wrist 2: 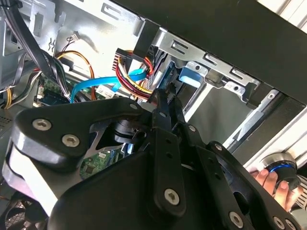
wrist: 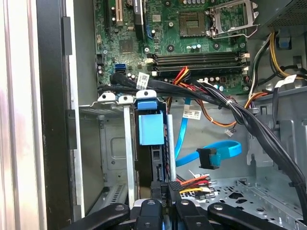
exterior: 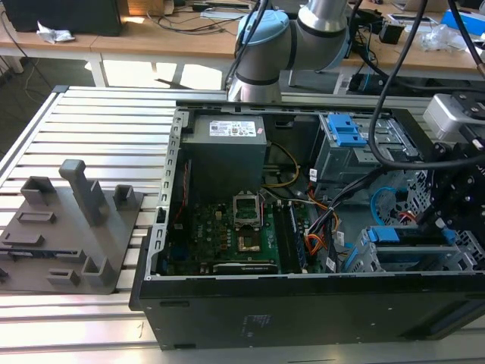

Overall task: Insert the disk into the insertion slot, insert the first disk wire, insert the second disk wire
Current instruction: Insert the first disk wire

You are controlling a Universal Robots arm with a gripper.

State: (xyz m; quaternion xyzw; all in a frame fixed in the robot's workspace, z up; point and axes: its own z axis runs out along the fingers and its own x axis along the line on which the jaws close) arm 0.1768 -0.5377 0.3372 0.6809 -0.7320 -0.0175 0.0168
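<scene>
The disk [wrist: 150,128], framed by its bright blue caddy, sits inside the insertion slot [wrist: 112,143], a grey sheet-metal cage; in the exterior view the disk [exterior: 398,233] lies at the case's front on the exterior view's right. My gripper [wrist: 165,203] is at the disk's rear end, shut on a black connector [wrist: 173,186] with red and yellow wires [wrist: 196,182]. In the second wrist view the gripper [wrist 2: 167,96] has its tips pressed close together beside the same wire bundle [wrist 2: 132,76]. A flat blue wire [wrist: 211,155] with a black plug lies loose beside the slot.
The open computer case [exterior: 303,303] holds a motherboard [exterior: 227,235], a power supply [exterior: 227,152] and a bay with blue latches [exterior: 345,129]. Thick black cables [wrist: 249,124] cross above the slot. A grey fixture [exterior: 76,227] stands on the exterior view's left. A hand [wrist 2: 273,184] rests beside a round knob.
</scene>
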